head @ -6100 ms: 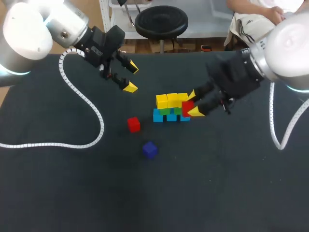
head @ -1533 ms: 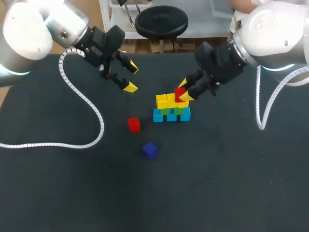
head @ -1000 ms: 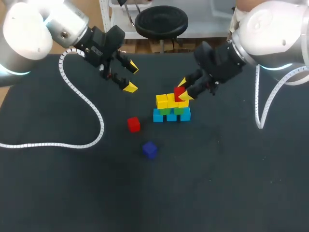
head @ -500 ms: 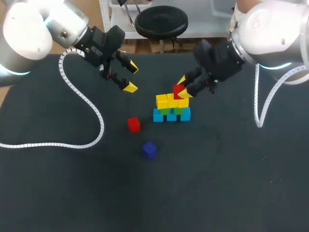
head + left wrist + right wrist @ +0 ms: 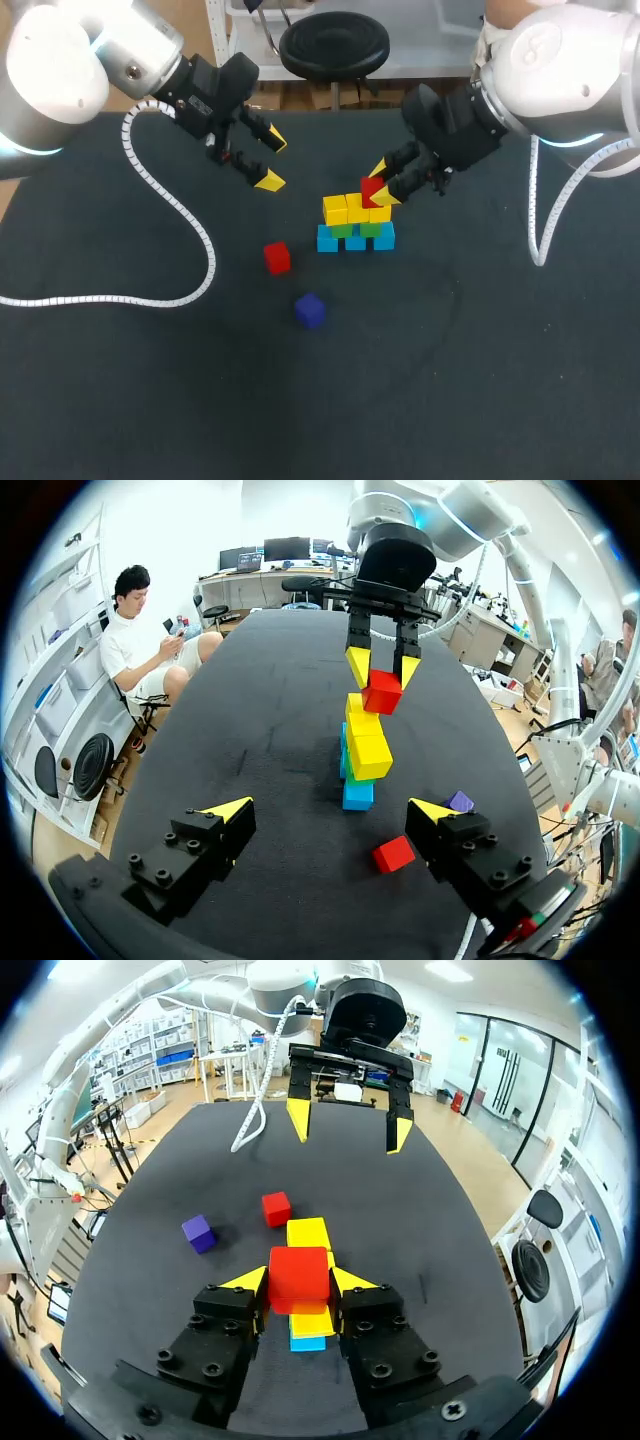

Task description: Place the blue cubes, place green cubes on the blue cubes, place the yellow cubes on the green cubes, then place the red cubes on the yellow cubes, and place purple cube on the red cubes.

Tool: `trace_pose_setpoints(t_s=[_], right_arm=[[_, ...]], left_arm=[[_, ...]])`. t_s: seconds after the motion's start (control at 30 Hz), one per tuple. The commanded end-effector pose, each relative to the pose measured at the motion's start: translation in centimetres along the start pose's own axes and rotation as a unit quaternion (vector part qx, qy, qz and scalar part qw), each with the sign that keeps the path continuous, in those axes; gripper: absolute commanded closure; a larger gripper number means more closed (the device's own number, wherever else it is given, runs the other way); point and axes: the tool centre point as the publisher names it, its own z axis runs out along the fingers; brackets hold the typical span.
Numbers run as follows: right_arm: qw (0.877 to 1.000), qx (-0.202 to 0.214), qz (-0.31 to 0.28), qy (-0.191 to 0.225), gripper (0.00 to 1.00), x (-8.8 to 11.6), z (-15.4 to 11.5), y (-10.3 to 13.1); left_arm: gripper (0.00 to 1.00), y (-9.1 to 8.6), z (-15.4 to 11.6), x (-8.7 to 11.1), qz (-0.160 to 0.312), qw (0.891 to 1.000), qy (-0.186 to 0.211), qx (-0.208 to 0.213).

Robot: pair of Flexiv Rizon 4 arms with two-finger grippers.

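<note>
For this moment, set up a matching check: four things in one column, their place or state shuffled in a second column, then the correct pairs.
Things
1. held red cube
2. loose red cube
3. purple cube
4. left gripper

Place or state
A. open and empty, off to one side of the stack
B. loose on the table, farther from the stack
C. between the fingers of the right gripper, over the yellow cubes
D. loose on the table, nearer the stack

Pairs: 1-C, 2-D, 3-B, 4-A
</note>
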Motion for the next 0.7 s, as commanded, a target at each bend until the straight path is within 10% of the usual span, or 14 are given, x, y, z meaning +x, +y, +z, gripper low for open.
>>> trace_pose_setpoints(t_s=[0.03,0.53,0.6,0.67,0.7], right_arm=[[1.000,-0.002,0.001,0.002,1.00,-0.03,0.24,-0.23],[1.000,-0.004,0.005,0.006,1.00,0.14,0.33,-0.28],[1.000,-0.005,0.005,0.005,0.61,0.05,0.30,-0.24],[1.000,-0.006,0.005,0.005,0.00,0.00,0.31,-0.22],[1.000,-0.008,0.004,0.002,0.00,-0.03,0.32,-0.23]], left_arm=[[0.00,0.22,0.00,-0.06,0.000,1.000,0.002,0.002],[0.00,0.22,0.00,-0.06,0.000,1.000,0.002,0.002],[0.00,0.22,0.00,-0.06,0.000,1.000,0.002,0.002],[0.00,0.22,0.00,-0.06,0.000,1.000,0.002,0.002],[0.00,0.22,0.00,-0.06,0.000,1.000,0.002,0.002]])
